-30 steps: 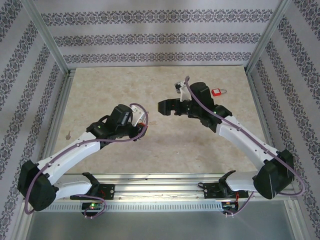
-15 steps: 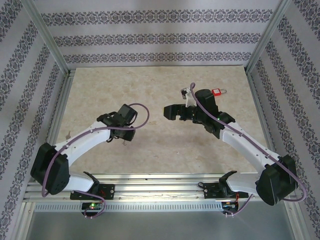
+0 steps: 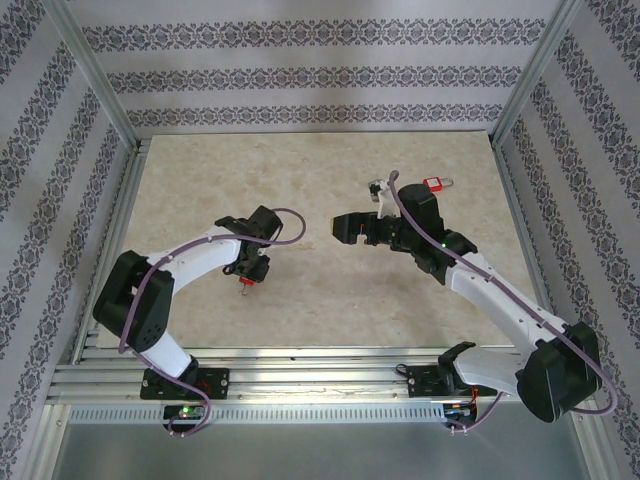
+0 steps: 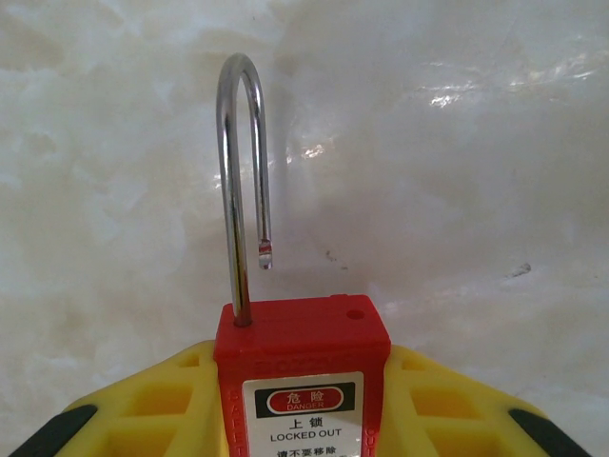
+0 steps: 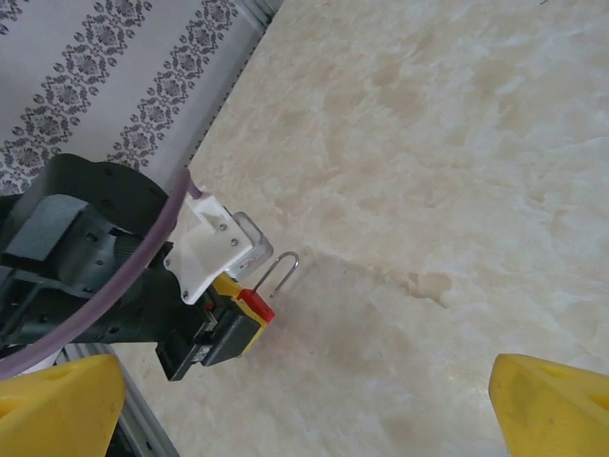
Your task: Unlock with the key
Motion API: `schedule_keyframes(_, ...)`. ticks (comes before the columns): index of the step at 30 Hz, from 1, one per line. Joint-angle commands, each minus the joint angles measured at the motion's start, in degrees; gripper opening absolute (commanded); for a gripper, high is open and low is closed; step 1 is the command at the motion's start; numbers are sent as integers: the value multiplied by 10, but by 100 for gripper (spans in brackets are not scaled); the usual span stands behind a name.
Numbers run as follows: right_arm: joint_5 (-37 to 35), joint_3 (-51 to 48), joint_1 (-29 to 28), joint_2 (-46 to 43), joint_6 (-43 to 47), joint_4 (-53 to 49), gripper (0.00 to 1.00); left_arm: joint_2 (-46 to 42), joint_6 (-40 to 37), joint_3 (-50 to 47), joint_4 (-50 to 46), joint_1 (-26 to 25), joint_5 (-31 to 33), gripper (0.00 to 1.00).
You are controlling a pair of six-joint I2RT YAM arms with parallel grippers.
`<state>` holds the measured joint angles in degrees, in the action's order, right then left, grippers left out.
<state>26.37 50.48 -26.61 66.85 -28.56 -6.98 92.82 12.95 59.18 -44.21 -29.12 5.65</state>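
Marble-look desk, and a small red item sits just beyond the right wrist. Left tool is clamped on the red padlock, left of centre. Right tool gapes wide, gripping nothing. The left wrist close-up catches the shackle, one leg out of the body.

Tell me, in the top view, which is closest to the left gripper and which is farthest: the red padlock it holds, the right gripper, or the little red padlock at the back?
1. The red padlock, held in the left gripper itself.
2. The right gripper, to its right, mid-table.
3. The little red padlock, far back right.
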Motion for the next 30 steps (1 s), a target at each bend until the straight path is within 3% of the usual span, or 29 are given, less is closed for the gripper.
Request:
schedule_keyframes(1,9,-9,10,-19,-3,7,98,9,9,18,-14,5,4,0)
schedule_keyframes(30,33,-29,58,-58,-8,-17,98,61,29,14,46,-15,-84,0)
